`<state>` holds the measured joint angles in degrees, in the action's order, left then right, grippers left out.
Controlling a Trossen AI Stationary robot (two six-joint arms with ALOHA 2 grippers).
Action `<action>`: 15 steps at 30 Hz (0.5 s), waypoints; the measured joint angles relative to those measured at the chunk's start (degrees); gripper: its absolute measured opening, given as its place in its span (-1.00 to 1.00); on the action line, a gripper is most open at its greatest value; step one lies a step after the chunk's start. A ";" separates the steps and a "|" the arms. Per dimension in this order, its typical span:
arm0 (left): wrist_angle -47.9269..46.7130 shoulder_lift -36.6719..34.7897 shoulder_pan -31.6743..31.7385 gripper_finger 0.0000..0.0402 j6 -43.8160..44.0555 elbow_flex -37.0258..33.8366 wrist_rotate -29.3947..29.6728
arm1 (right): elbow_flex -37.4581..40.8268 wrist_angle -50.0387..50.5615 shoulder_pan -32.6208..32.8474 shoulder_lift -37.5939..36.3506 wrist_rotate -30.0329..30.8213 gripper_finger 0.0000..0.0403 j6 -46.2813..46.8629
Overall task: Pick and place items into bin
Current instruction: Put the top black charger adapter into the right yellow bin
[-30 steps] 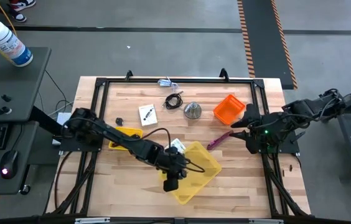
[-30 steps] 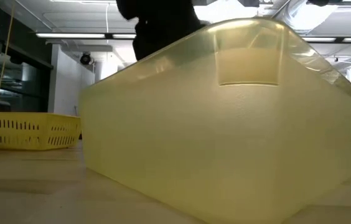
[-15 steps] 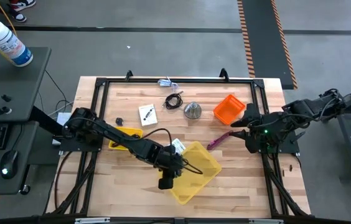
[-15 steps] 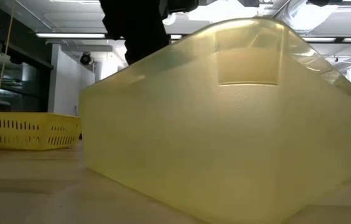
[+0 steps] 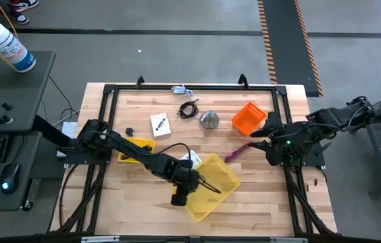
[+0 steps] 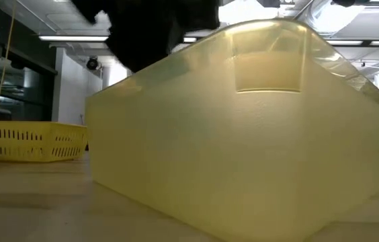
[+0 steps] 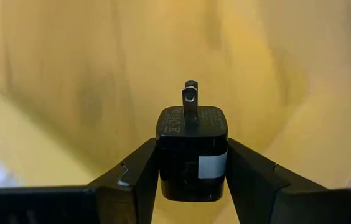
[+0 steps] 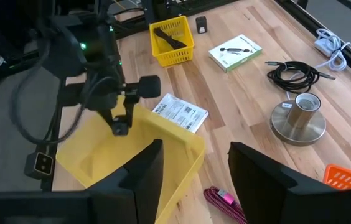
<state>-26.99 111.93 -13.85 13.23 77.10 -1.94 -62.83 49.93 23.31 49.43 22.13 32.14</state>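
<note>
Wooden table [image 5: 143, 108] — placing step in hand.
Left gripper [image 7: 191, 163] pinches a black plug adapter [image 7: 191, 152] over the yellow bin [image 5: 221, 172], lower centre; next: release squarely inside. Right gripper [image 8: 190, 167] waits spread at right. Bin contents hidden — low view shows only its wall.

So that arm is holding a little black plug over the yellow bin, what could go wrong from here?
Two things, I'd guess. The left gripper pinches the black plug only by its lower sides, so it might slip or twist. And in the high view the gripper hangs near the yellow bin's edge rather than its middle, so a release now could drop the plug on the table. The right gripper waits open, far off.
</note>
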 joint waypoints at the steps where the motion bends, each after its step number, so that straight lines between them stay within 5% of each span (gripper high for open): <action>1: -0.05 0.34 0.00 -0.26 -0.09 -0.02 -0.06 | 0.00 0.00 0.00 0.00 0.00 -0.15 0.12; 15: 0.71 1.74 -0.02 -0.26 -2.51 0.07 -1.79 | 0.00 0.00 -0.02 0.00 0.02 -0.15 0.17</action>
<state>-26.28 113.67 -13.87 10.72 77.17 -3.73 -62.83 49.93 23.29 49.43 22.15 32.32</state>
